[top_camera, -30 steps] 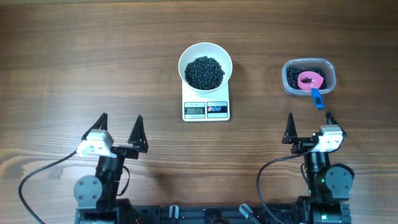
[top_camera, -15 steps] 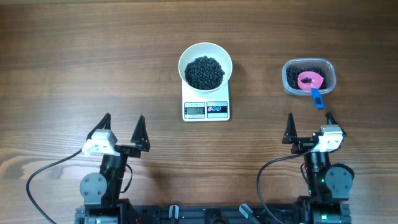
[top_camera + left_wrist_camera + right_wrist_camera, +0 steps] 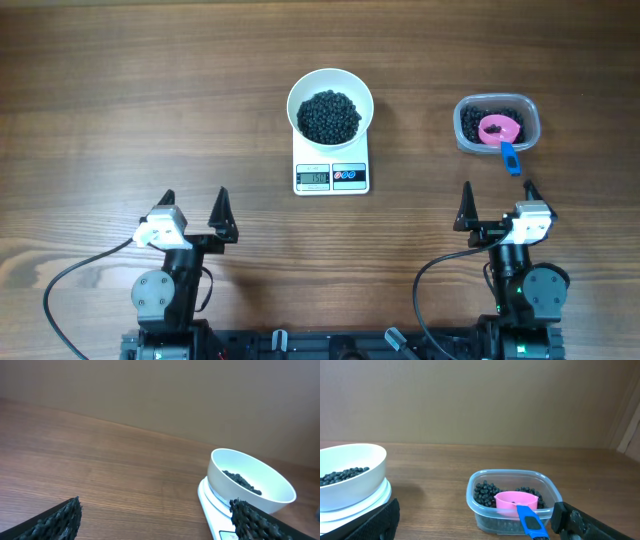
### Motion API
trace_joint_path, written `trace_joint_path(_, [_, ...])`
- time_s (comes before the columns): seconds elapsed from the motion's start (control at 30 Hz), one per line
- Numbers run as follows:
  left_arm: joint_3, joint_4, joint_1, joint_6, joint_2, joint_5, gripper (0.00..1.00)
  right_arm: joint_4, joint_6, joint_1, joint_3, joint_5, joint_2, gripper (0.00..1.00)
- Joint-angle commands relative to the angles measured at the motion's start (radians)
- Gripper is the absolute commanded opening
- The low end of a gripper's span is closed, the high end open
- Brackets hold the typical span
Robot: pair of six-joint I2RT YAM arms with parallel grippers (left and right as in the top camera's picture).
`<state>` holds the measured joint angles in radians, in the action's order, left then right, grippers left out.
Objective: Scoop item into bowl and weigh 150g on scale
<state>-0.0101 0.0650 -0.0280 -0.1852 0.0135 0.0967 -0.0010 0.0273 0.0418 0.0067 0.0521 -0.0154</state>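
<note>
At mid-table, the white bowl of black beads sits on the scale — well ahead of the left gripper and right gripper, both spread wide.

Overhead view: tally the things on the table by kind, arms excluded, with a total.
Bowl: 1
Scale: 1
Clear tub: 1
Pink scoop: 1
Bead heaps: 2, the bowl heap and the tub heap
Total: 6

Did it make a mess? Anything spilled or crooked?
Nothing stands out. The beads are heaped inside the white bowl, which sits on the scale, with none visible on the table. The pink scoop lies in the clear tub, its blue handle overhanging the rim.
</note>
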Motion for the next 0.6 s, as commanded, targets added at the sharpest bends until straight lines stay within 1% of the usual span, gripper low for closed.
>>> trace_joint_path(0.0, [0.005, 0.010, 0.004, 0.064, -0.011, -0.027, 1.00, 0.001, -0.011, -0.005, -0.002, 0.008, 0.012, 1.00])
trace_joint_path(0.1, [0.005, 0.010, 0.004, 0.097, -0.011, -0.027, 1.00, 0.001, -0.011, -0.005, -0.002, 0.008, 0.012, 1.00])
trace_joint_path(0.3, [0.005, 0.011, 0.004, 0.199, -0.010, -0.031, 1.00, 0.001, -0.011, -0.005, -0.002, 0.008, 0.012, 1.00])
trace_joint_path(0.57, [0.005, 0.013, 0.004, 0.204, 0.016, -0.069, 1.00, 0.001, -0.011, -0.005, -0.002, 0.008, 0.012, 1.00])
